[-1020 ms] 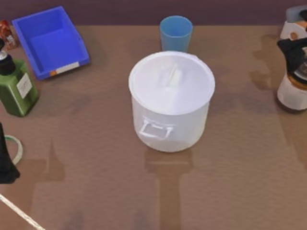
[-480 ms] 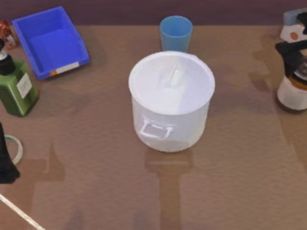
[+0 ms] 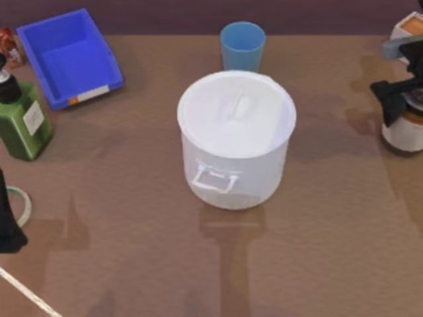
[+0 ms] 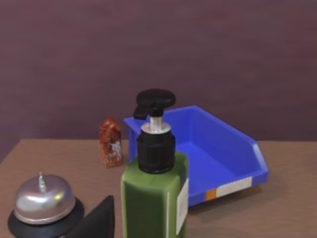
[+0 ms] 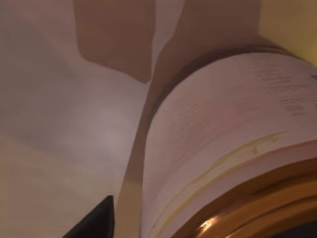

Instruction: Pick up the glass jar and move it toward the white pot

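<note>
While the right gripper (image 3: 404, 99) sits open around the glass jar (image 3: 403, 132) at the tabletop's (image 3: 132, 198) right edge, the white pot (image 3: 236, 139) stands well apart at centre

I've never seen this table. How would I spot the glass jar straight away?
Start at the big white pot in the middle, then look to the table's right edge. There the right gripper sits over the glass jar: small and round, with a wide white label and amber bands, unlike the white-and-orange box behind it.
</note>
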### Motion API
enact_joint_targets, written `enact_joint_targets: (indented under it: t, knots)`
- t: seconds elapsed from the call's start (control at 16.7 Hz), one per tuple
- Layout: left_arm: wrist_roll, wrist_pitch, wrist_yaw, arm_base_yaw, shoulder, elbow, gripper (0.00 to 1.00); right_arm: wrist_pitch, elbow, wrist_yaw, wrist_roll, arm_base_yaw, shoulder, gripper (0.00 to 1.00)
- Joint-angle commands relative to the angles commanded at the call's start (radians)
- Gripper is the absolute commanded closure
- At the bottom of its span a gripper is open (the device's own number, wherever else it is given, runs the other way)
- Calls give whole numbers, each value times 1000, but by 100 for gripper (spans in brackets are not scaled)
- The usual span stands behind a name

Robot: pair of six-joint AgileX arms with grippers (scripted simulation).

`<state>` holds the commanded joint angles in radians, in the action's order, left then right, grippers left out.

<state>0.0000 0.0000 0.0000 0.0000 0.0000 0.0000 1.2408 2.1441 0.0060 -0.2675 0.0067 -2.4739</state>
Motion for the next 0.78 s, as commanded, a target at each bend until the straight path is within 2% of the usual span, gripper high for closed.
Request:
enact_joint_targets:
  t: [0.12,0.78]
  knots:
    - [0,0,0,0,0,0,0,0,0,0,0,0,0,0]
    - [0,0,0,0,0,0,0,0,0,0,0,0,0,83]
